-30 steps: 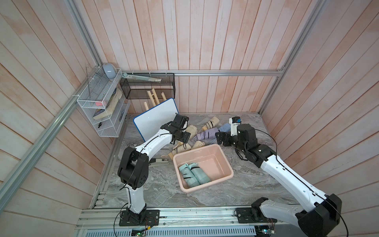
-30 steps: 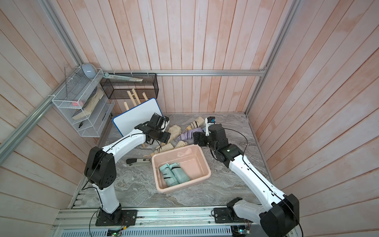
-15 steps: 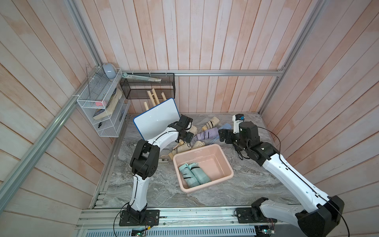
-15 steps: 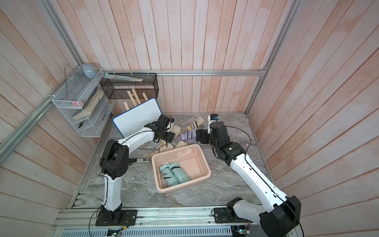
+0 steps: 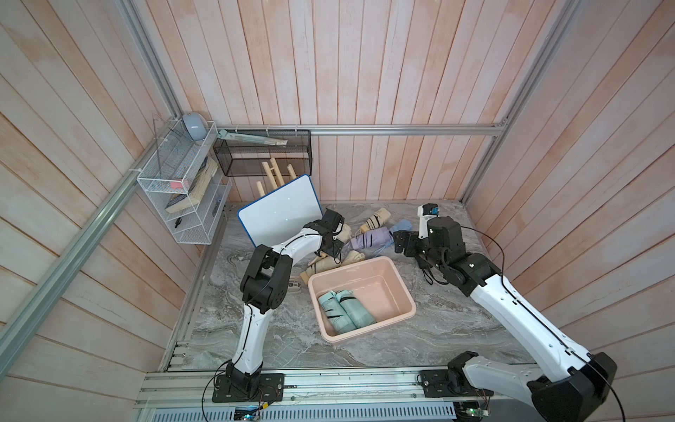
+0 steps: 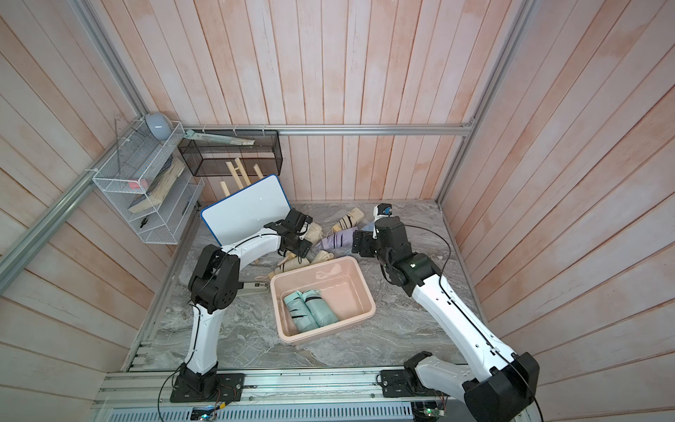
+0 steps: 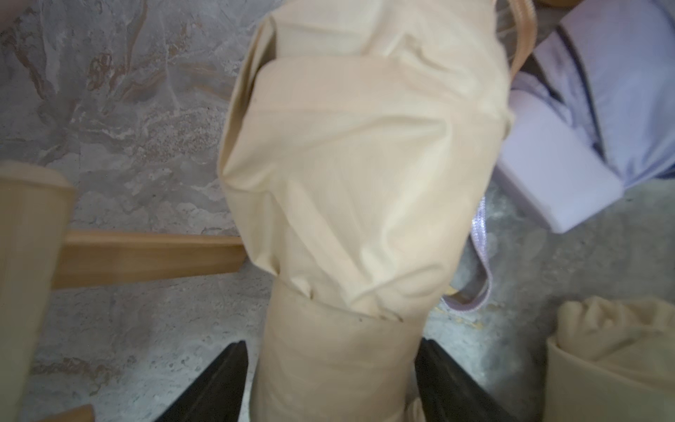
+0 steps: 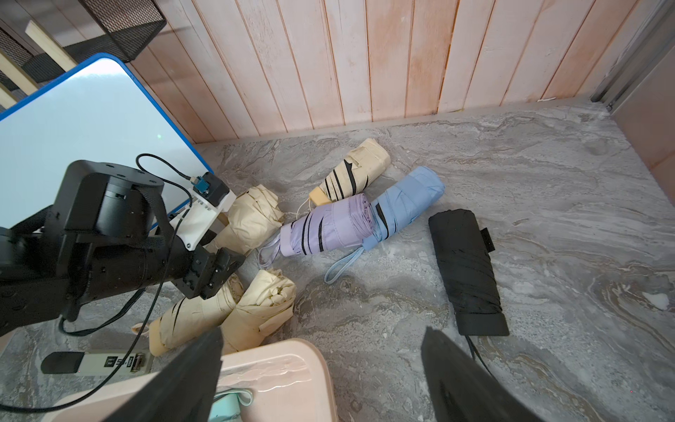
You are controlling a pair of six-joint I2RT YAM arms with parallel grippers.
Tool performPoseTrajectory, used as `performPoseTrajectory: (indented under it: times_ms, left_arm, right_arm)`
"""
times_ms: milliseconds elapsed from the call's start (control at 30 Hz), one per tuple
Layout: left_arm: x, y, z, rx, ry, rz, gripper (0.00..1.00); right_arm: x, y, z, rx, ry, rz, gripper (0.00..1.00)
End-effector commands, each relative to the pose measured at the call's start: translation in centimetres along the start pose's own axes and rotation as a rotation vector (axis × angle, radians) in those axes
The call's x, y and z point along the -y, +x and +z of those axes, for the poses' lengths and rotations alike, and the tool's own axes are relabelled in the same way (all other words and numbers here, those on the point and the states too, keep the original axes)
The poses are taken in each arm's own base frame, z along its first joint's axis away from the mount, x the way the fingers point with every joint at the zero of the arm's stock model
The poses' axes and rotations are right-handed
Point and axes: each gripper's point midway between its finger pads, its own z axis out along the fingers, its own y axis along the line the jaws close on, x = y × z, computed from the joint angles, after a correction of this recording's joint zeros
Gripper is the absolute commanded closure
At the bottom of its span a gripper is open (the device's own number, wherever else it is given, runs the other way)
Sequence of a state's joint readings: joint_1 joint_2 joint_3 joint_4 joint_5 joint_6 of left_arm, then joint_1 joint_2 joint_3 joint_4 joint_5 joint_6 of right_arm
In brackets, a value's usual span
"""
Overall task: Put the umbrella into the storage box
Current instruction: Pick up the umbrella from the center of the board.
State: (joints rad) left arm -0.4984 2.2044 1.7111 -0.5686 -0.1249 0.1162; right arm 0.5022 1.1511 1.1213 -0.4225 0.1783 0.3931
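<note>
The left gripper (image 5: pixel 334 251) is set low over a heap of beige umbrellas. In the left wrist view, one end of a beige umbrella (image 7: pixel 358 175) is seen between the two black fingers (image 7: pixel 219 383). Whether it is squeezed cannot be told. This umbrella is outside the box (image 5: pixel 376 292), on the table (image 5: pixel 438 329), just behind the box's far rim. A purple umbrella (image 8: pixel 328 226) and a blue umbrella (image 8: pixel 409 197) are laid beside the heap, touching each other. A black umbrella (image 8: pixel 464 266) is set a little apart from them. The right gripper (image 5: pixel 401 243) is held near the purple one, with its fingers spread wide and nothing between them. Two pale green umbrellas (image 5: pixel 345 310) are laid side by side in the box.
</note>
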Motion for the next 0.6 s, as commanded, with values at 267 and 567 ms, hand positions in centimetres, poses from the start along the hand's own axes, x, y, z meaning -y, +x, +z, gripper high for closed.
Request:
performPoseTrajectory:
  times_ms: [267,567]
  left_arm:
    - [-0.3,-1.1,1.6,0.022,-0.033,0.041,0.35]
    - [-0.9,-2.1,1.3,0.046,-0.059,0.044,0.50]
  right_arm:
    - [0.2,-0.9,-1.8,0.036,-0.006,0.066,0.09]
    - [0.6,-1.0,-2.6,0.046,0.000,0.082,0.10]
